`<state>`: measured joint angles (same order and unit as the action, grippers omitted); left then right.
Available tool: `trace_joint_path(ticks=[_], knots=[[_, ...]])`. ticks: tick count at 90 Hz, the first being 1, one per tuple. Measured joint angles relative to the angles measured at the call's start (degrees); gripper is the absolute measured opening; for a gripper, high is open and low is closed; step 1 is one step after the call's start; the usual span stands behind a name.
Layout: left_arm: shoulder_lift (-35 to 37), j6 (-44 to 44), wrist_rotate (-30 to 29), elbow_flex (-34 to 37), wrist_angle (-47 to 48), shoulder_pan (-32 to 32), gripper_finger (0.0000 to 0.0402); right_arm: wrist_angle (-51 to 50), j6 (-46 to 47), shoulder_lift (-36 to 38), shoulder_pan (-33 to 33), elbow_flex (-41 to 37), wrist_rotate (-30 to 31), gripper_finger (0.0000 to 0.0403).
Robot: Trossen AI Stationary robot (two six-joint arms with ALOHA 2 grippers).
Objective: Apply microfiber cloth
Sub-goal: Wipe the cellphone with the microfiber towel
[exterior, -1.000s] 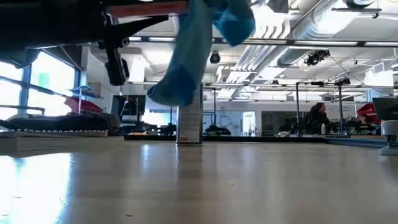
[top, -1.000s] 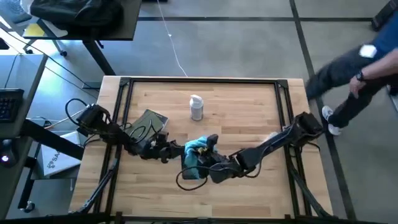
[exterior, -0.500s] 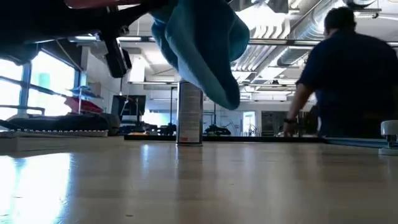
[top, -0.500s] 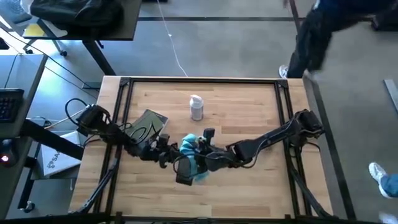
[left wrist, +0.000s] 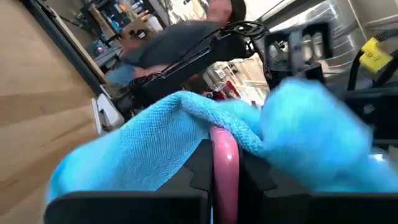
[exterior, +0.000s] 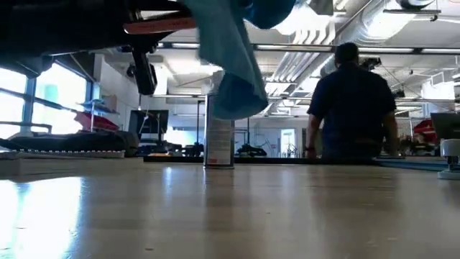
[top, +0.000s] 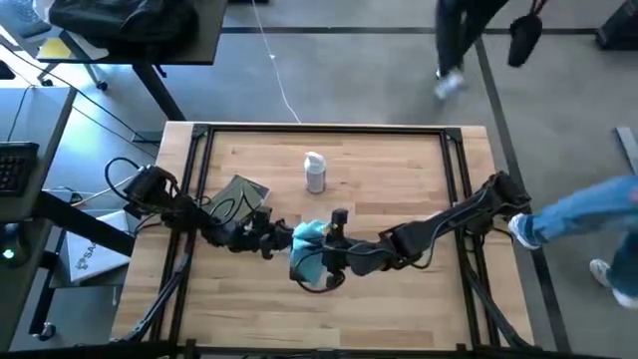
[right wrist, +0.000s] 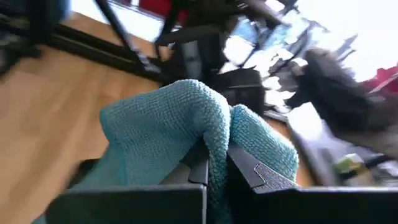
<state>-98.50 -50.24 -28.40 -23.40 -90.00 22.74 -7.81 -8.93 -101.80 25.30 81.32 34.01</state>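
We are looking at 2 grippers meeting over the middle of the wooden table (top: 399,179), with the microfiber cloth (top: 307,247) bunched between them and lifted off the surface. The right gripper (top: 321,261) is reaching in from its own side, and in its wrist view the turquoise cloth (right wrist: 186,130) is draping over its 2 fingers, which are pressing together on a fold of the fabric, so we are reading it as clamped on the cloth. The left gripper (top: 282,239) is sitting just beside the right one, touching the same bundle; in its wrist view the cloth (left wrist: 186,143) is lying over the fingers and a pink object between them is showing under the fabric, but we cannot tell how far its fingers are apart or whether they are gripping. In the low view a flap of the cloth (exterior: 230,65) is hanging down from above, clear of the tabletop. Beyond the 2 grippers, toward the far edge, a small spray bottle (top: 315,173) is standing upright, well apart from the cloth. Just behind the left gripper an olive-green spiral notebook is lying flat. A person (exterior: 352,101) is standing past the table in the low view.
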Motion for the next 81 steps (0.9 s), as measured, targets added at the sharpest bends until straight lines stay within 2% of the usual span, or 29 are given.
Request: trace_joint_path(ticks=[13, 25, 47, 53, 70, 81], knots=[[0.0, 1.8, 0.9, 0.0, 0.0, 0.2, 0.0012, -4.8, 4.3, -1.3, 0.0, -0.1, -0.4, 0.0], [0.0, 4.1, -0.2, 0.0, 0.1, 0.4, 0.0012, -8.4, 5.3, -0.7, 0.0, 0.0, 7.3, 0.0], [0.0, 4.4, 1.5, -0.1, 0.0, 0.6, 0.0012, -10.0, 0.0, 4.2, 0.5, 0.0, 20.9, 0.0], [0.0, 4.3, 1.3, -0.1, 0.0, 0.6, 0.0012, -10.0, 0.0, 5.4, 0.6, 0.0, 20.2, 0.0], [0.0, 2.3, 1.2, -0.1, 0.0, 0.6, 0.0012, -9.7, 1.0, 5.4, 0.6, 0.0, 10.3, 0.0], [0.0, 0.9, 0.9, -0.1, 0.0, 0.6, 0.0012, -9.5, 4.3, 3.3, 0.1, 0.0, 6.7, 0.0]])
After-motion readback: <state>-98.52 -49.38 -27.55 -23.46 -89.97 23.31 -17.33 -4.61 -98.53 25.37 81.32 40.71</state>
